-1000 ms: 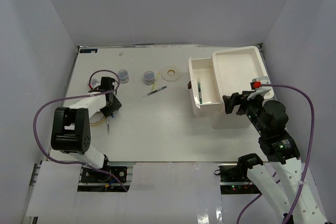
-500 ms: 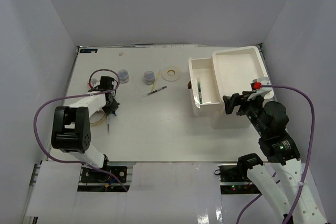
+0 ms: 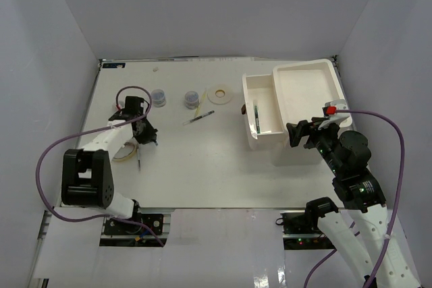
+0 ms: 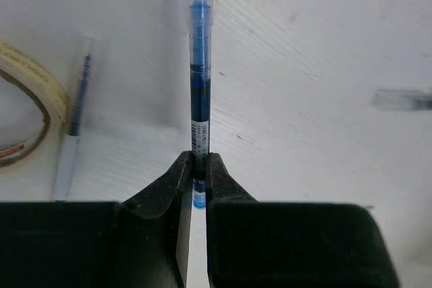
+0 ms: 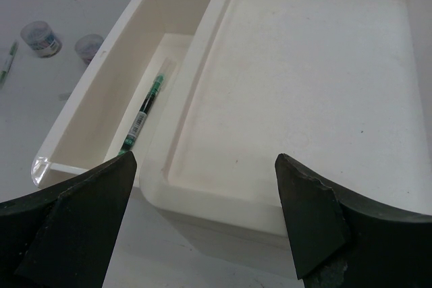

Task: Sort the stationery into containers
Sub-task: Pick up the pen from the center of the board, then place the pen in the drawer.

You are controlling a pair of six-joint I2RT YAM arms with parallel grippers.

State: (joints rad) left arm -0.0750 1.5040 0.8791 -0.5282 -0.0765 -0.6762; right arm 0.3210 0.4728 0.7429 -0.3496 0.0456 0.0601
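1. Room first: pale grey walls box the setup in on the left, back and right. The table is plain white, with a few faint scuffs and specks when you see it close up from the left wrist.
2. At the far left of the frame a purple cable loops round the left arm. The left gripper is down low over the table, pinched shut on one end of a blue pen, a fingertip pressed to each side.
3. Just left of that pen lies a cream loop band flat on the surface, with a second pen beside it, close to the band.
4. Moving toward the upper middle there's a clear jar and another jar, then a flat tape ring to their right.
5. Just below those a dark pen lies at a slant, and a yellowish pen sits beside the second jar.
6. At the upper right is the white organiser. Its drawer is pulled out to the left, with a brown handle on its front and one green pen lying inside.
7. The right gripper hangs at the organiser's near edge with its fingers spread wide and nothing between them.
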